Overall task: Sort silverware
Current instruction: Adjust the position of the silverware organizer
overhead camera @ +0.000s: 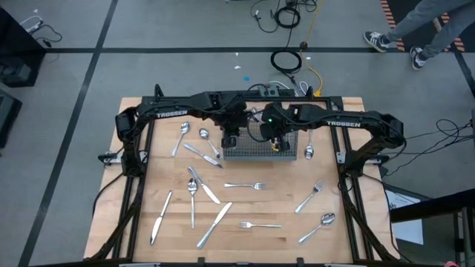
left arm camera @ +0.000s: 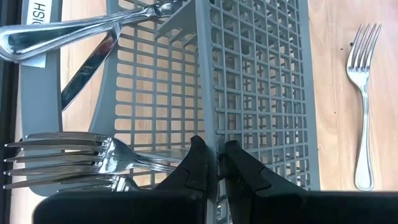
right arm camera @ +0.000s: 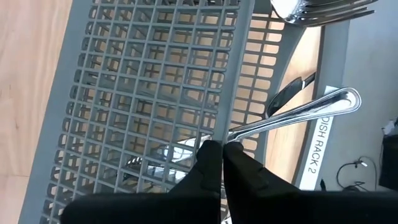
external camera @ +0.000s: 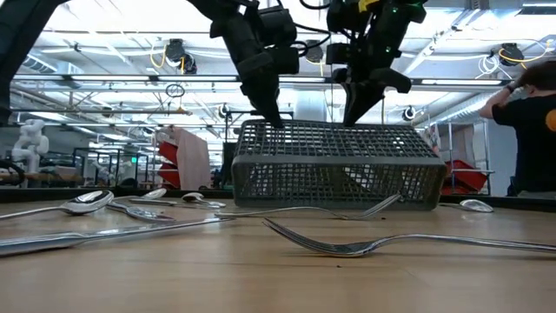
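Observation:
A grey wire-mesh basket [overhead camera: 260,147] stands at the table's far middle, its base on the wood in the low view [external camera: 334,174]. It holds forks [left arm camera: 68,155], a knife [left arm camera: 87,68] and a spoon handle [right arm camera: 292,115] in its far half. My left gripper [overhead camera: 228,141] is over its left end and my right gripper [overhead camera: 280,142] is right of its middle, both shut on it. Loose silverware lies flat on the table: forks [overhead camera: 245,185] [overhead camera: 260,224] [overhead camera: 310,196], knives [overhead camera: 161,215] [overhead camera: 215,222] and spoons [overhead camera: 191,189] [overhead camera: 319,225] [overhead camera: 309,152]. My left gripper [left arm camera: 216,163] pinches the top edge of a lengthwise mesh wall [left arm camera: 210,134] of the basket, near its left end, one finger on each side. The fingers come from above, pointing down, across the wall. The basket sits level with its base on the table. My right gripper [right arm camera: 222,155] pinches the top edge of the same lengthwise mesh wall [right arm camera: 225,127], toward the basket's right end, one finger on each side. It comes from above, pointing down [external camera: 352,109]. A spoon handle lies just beside its fingertips.
A white label strip [right arm camera: 320,146] is stuck on the basket's far side. Spoons [overhead camera: 180,137] [overhead camera: 204,135] and a knife [overhead camera: 202,154] lie left of the basket. Cables and a black box [overhead camera: 271,90] sit at the far edge. A person [external camera: 530,130] stands in the room beyond.

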`<action>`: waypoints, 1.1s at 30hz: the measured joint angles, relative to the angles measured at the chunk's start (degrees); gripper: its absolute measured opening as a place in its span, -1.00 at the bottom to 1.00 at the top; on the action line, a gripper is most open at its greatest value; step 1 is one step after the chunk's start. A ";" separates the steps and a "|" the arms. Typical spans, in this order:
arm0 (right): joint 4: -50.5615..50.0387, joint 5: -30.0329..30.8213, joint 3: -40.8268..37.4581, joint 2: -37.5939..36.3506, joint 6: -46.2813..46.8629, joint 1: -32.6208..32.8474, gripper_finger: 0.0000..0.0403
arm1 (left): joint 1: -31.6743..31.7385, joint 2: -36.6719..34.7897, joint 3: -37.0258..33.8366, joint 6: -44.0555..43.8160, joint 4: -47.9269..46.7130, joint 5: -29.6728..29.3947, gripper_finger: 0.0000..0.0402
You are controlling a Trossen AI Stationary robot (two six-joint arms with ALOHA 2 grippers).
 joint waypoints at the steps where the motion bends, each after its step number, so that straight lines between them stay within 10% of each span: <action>1: -0.19 0.12 0.04 0.00 0.00 0.29 -0.99 | -0.36 -0.03 0.05 -0.18 -0.18 -0.39 -0.84; 33: -4.28 15.42 -1.07 1.66 -0.03 14.03 -1.00 | -10.84 -3.58 0.26 1.28 -1.11 -25.56 -0.96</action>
